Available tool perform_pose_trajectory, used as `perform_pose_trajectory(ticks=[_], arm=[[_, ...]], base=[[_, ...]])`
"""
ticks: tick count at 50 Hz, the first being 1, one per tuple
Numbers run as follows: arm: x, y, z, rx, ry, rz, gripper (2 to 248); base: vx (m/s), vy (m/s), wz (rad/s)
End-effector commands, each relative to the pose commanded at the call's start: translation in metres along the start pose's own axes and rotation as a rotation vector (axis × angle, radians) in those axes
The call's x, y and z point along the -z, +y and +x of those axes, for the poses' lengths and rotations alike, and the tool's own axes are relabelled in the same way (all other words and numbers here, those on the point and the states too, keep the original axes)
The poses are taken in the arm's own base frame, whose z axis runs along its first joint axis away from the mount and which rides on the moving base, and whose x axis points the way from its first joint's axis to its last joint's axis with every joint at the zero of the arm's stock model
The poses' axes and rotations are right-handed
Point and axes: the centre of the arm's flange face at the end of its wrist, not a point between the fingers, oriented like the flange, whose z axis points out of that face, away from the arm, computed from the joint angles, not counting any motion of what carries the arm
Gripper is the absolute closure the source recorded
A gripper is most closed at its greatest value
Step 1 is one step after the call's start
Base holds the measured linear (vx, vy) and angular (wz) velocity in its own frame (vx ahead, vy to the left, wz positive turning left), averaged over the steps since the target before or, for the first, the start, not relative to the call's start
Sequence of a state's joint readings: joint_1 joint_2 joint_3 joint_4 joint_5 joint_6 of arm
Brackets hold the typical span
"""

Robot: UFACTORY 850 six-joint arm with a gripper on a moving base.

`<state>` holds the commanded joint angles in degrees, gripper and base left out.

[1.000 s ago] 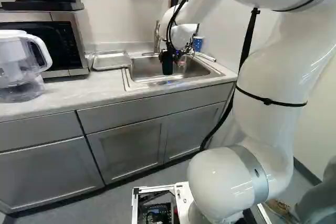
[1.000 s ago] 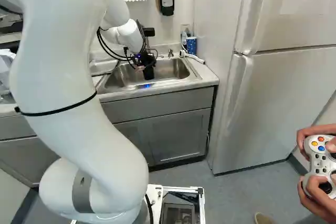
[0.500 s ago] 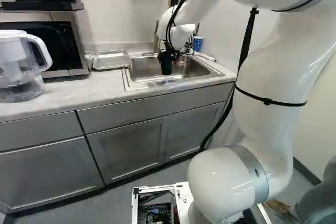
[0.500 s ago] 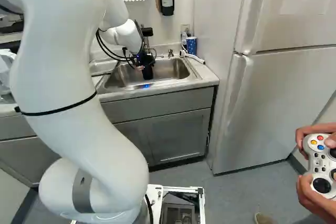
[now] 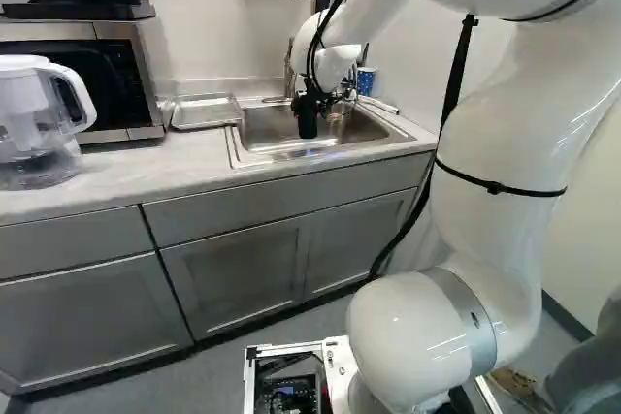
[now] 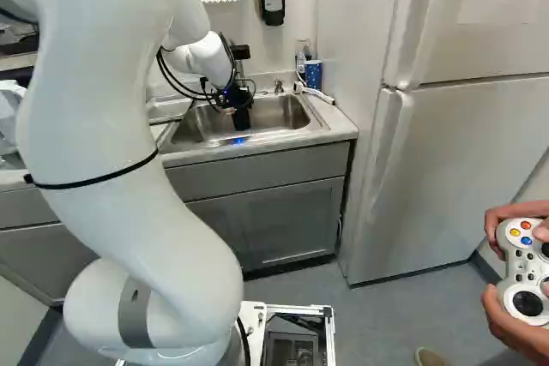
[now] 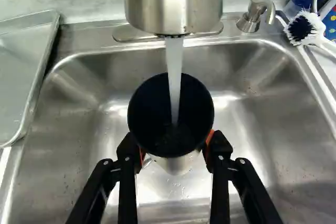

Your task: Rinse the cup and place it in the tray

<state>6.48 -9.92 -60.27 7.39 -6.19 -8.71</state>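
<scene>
Clamped with gripper (image 7: 175, 149) on dark cup (image 7: 149, 129) from both sides, under running water (image 7: 174, 66) from faucet (image 7: 173, 3) just ahead. Tilt gently to wet every wall, then empty into sink (image 7: 268, 124) beneath before heading sideways to tray (image 7: 21, 72).

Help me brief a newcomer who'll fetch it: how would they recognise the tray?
Start at the counter and find its metal sink. Between the sink and the microwave lies a flat, silvery rectangular tray with a low raised rim. That shallowness sets it apart from the deep sink beside it.
</scene>
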Motion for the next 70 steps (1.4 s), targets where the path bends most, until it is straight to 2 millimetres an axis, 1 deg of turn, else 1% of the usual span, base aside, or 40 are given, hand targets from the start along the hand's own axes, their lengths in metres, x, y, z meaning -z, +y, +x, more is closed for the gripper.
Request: perform_pose_trajectory(ticks=[70], arm=[[0.0000, 0.0000, 0.0000, 0.000, 0.000, 0.000, 127]], base=[[0.000, 0.000, 0.000]])
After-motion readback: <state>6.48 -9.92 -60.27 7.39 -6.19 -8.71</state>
